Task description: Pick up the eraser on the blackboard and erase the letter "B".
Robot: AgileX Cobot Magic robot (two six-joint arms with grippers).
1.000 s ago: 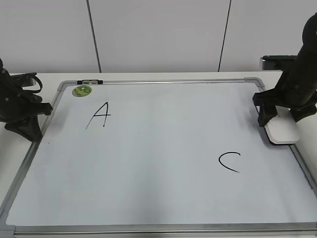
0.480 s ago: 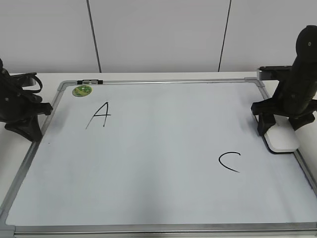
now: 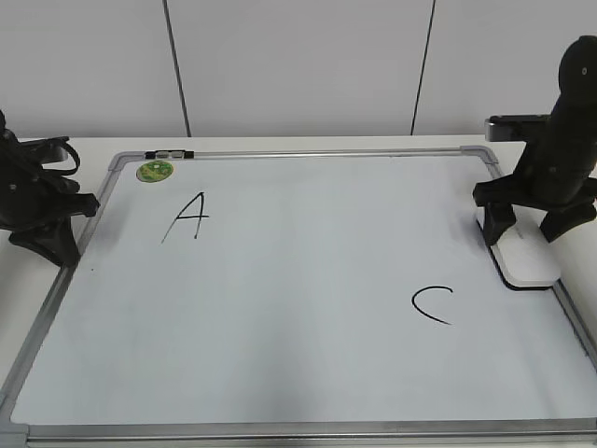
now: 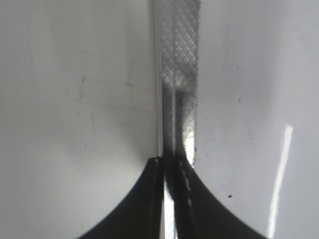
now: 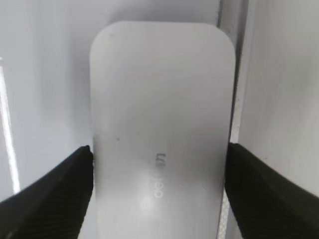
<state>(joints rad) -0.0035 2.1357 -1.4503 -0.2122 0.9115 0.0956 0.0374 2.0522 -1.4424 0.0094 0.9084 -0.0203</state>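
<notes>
The white eraser [image 3: 528,262] lies flat at the right edge of the blackboard [image 3: 298,308], beside its grey frame. In the right wrist view the eraser [image 5: 159,109] fills the middle, with grey lettering on top. My right gripper [image 3: 524,235] is open just above its far end, one finger on each side [image 5: 158,172], close to its long edges. No letter "B" shows on the board. My left gripper [image 3: 58,245] is shut and empty over the board's left frame [image 4: 175,99], with its jaws [image 4: 172,164] closed together.
A black "A" [image 3: 189,216] is at the board's upper left and a black "C" [image 3: 432,304] at the lower right. A round green sticker [image 3: 155,171] and a small clip [image 3: 168,153] sit at the top-left frame. A white wall stands behind the table.
The eraser settled slightly nearer on the board's right edge and then stayed. My right gripper rose a little off it. The left arm has not moved.
</notes>
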